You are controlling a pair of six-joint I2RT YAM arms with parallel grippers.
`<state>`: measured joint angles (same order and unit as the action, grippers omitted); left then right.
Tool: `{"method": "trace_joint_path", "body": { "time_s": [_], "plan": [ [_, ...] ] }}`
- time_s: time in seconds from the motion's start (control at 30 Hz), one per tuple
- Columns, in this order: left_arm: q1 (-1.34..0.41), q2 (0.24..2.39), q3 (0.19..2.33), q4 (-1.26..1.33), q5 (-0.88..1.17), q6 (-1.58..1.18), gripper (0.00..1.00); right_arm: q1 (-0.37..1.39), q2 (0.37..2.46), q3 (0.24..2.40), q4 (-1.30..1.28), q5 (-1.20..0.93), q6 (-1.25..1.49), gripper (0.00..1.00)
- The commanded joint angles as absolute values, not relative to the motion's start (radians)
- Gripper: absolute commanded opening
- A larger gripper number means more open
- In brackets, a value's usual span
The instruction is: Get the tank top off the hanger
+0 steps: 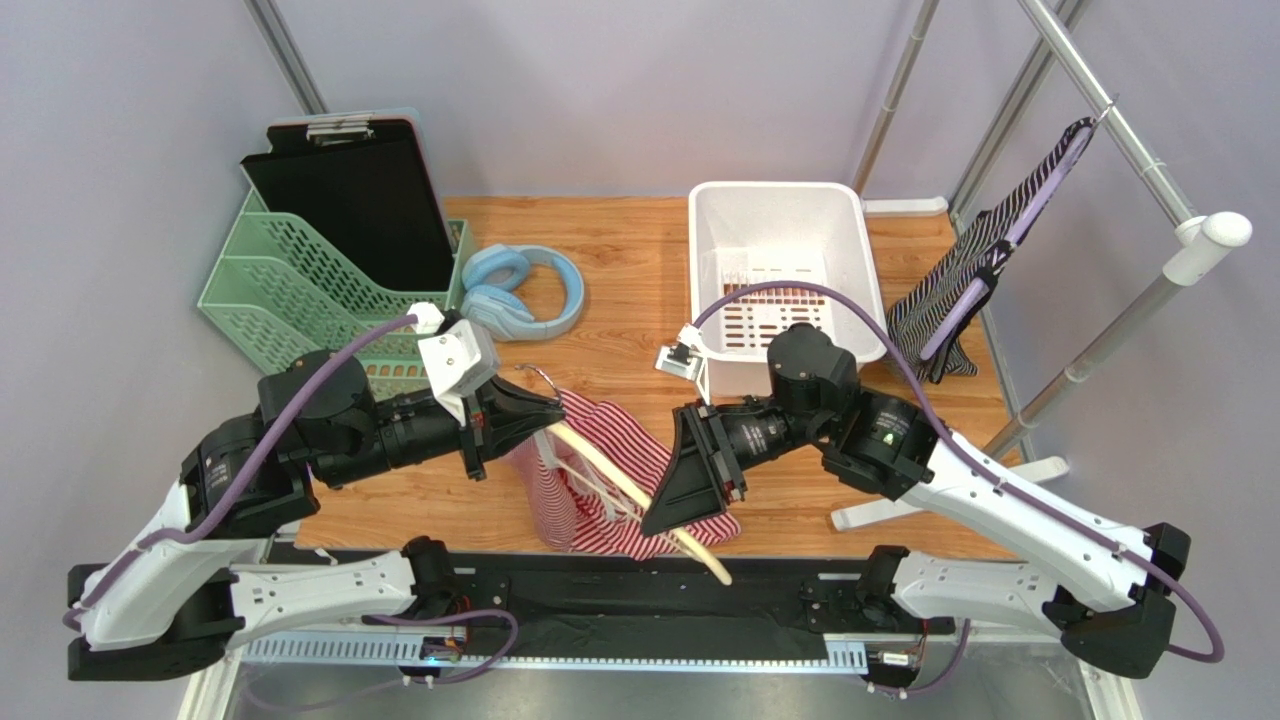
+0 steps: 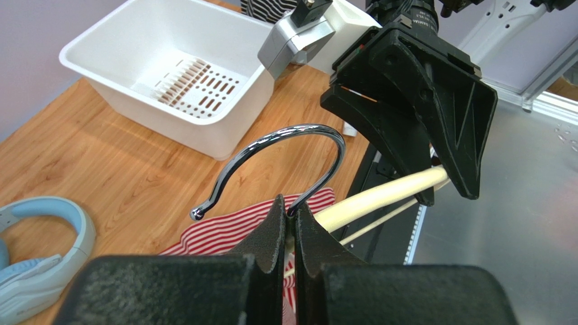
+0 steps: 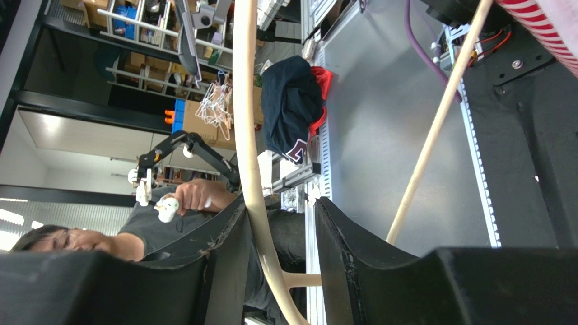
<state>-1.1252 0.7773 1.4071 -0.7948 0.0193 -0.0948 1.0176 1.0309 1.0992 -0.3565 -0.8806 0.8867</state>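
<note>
A red-and-white striped tank top (image 1: 609, 488) hangs on a cream wooden hanger (image 1: 694, 549), slumped on the table's near edge. My left gripper (image 1: 544, 414) is shut on the base of the hanger's chrome hook (image 2: 285, 139); in the left wrist view the jaws (image 2: 290, 211) pinch the wire, with the tank top (image 2: 227, 229) below. My right gripper (image 1: 666, 510) is open with its fingers on either side of the hanger's bare arm (image 3: 245, 101). In the right wrist view (image 3: 278, 206) the arm lies against one finger and is clear of the other. The tank top (image 3: 543, 17) shows at the top right corner.
A white slotted basket (image 1: 781, 210) stands at the back centre. Blue headphones (image 1: 519, 285), a green file tray (image 1: 286, 285) and a black clipboard (image 1: 353, 180) are at the back left. A striped garment (image 1: 984, 263) hangs from a metal rack (image 1: 1142, 165) on the right.
</note>
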Motion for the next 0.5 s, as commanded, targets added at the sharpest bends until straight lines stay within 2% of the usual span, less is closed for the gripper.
{"method": "trace_joint_path", "body": {
  "time_s": [0.0, 0.1, 0.13, 0.17, 0.23, 0.27, 0.37, 0.43, 0.47],
  "plan": [
    [-1.124, 0.767, 1.413, -0.716, 0.032, -0.084, 0.0, 1.022, 0.996, 1.078, -0.299, -0.934, 0.911, 0.42],
    [-1.124, 0.769, 1.411, -0.718, 0.034, -0.086, 0.0, 1.02, 0.986, 1.065, -0.298, -0.942, 0.919, 0.4],
    [-1.124, 0.769, 1.411, -0.718, 0.035, -0.089, 0.0, 1.022, 0.982, 1.062, -0.292, -0.942, 0.923, 0.36],
    [-1.124, 0.769, 1.408, -0.713, 0.035, -0.09, 0.0, 1.023, 0.98, 1.055, -0.288, -0.948, 0.926, 0.25],
    [-1.124, 0.769, 1.41, -0.709, 0.035, -0.091, 0.0, 1.026, 0.977, 1.051, -0.276, -0.954, 0.933, 0.13],
    [-1.124, 0.773, 1.413, -0.709, 0.034, -0.094, 0.0, 1.028, 0.976, 1.049, -0.273, -0.957, 0.934, 0.0],
    [-1.124, 0.784, 1.427, -0.712, 0.023, -0.101, 0.0, 1.032, 0.96, 1.04, -0.249, -0.951, 0.949, 0.0],
    [-1.124, 0.795, 1.436, -0.709, 0.015, -0.11, 0.11, 1.032, 0.95, 1.04, -0.236, -0.931, 0.959, 0.0],
    [-1.124, 0.798, 1.442, -0.71, 0.012, -0.117, 0.27, 1.032, 0.939, 1.042, -0.236, -0.91, 0.959, 0.0]
  ]
}}
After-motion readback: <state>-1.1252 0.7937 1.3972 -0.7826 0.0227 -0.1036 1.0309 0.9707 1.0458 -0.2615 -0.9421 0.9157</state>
